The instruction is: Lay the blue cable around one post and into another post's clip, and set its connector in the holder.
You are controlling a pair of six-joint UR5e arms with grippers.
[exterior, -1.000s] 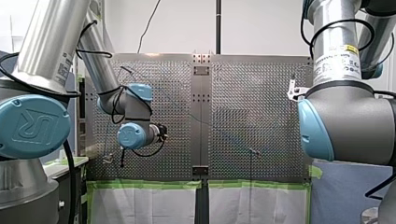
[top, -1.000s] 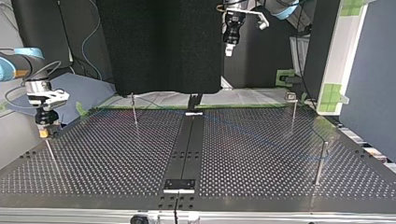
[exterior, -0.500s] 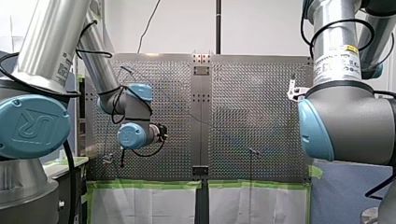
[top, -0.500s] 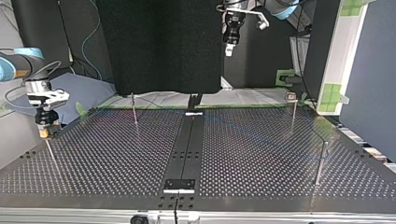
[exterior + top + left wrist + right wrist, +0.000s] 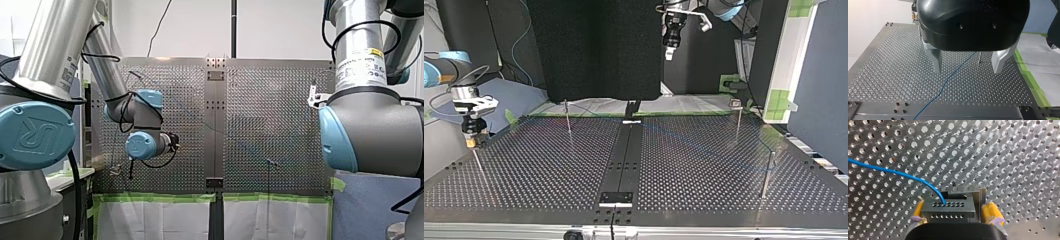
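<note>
The thin blue cable (image 5: 948, 80) runs across the perforated plate (image 5: 885, 75), under the gap between my left gripper's (image 5: 967, 70) metal fingers, which stand wide open on nothing. A thin post (image 5: 980, 57) rises ahead of them. In the top view this gripper (image 5: 669, 52) hangs high above the table's far edge. In the right wrist view the cable (image 5: 893, 171) ends in a dark connector (image 5: 948, 207) seated against a metal holder (image 5: 965, 191). My right gripper (image 5: 955, 206) is open, with its yellow pads (image 5: 991, 211) standing on either side of the connector. It sits at the top view's left (image 5: 471, 142).
Thin upright posts stand on the plate: one at the top view's left (image 5: 478, 165) under my right gripper, one at the far middle-left (image 5: 568, 116), and two at the right (image 5: 737, 117) (image 5: 767, 172). A dark strip (image 5: 624, 160) divides the plate.
</note>
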